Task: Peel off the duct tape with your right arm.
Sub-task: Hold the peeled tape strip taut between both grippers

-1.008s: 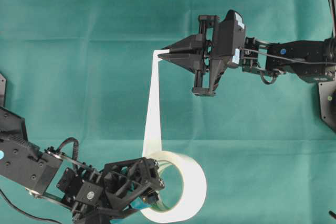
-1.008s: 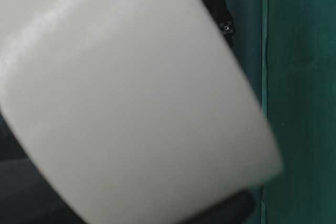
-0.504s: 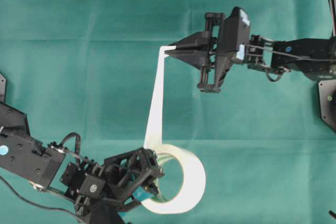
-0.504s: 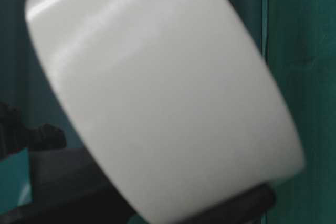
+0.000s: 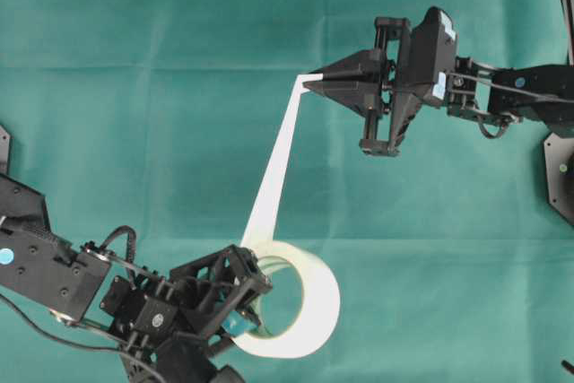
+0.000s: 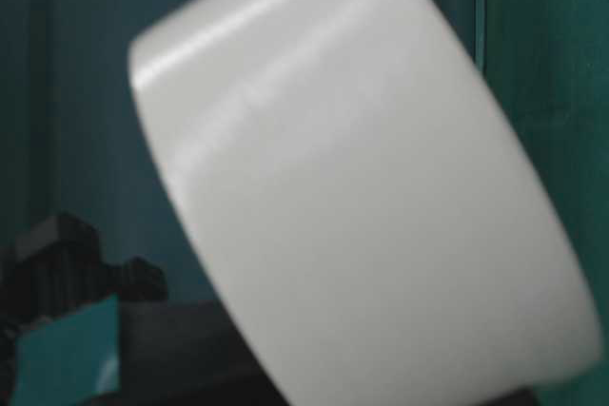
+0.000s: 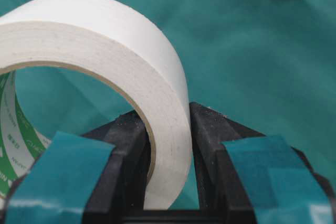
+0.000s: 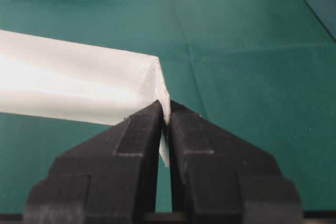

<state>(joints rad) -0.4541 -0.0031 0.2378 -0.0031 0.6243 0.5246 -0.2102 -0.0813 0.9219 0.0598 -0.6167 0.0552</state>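
Observation:
The white duct tape roll (image 5: 314,307) with a greenish inner core is held tilted in the air at the bottom of the overhead view. My left gripper (image 5: 249,309) is shut on its wall, one finger inside the ring and one outside (image 7: 168,129). A narrow white strip (image 5: 273,177) runs taut from the roll up to my right gripper (image 5: 309,85), which is shut on the strip's end tab (image 8: 165,106). The roll fills the table-level view (image 6: 362,197), blurred.
Green cloth (image 5: 134,87) covers the whole table. A black mount plate (image 5: 560,177) sits at the right edge, and another (image 5: 4,145) at the left edge.
My right gripper has moved right and slightly up with the tab, drawing out more strip. The roll has turned and shifted a little with my left gripper.

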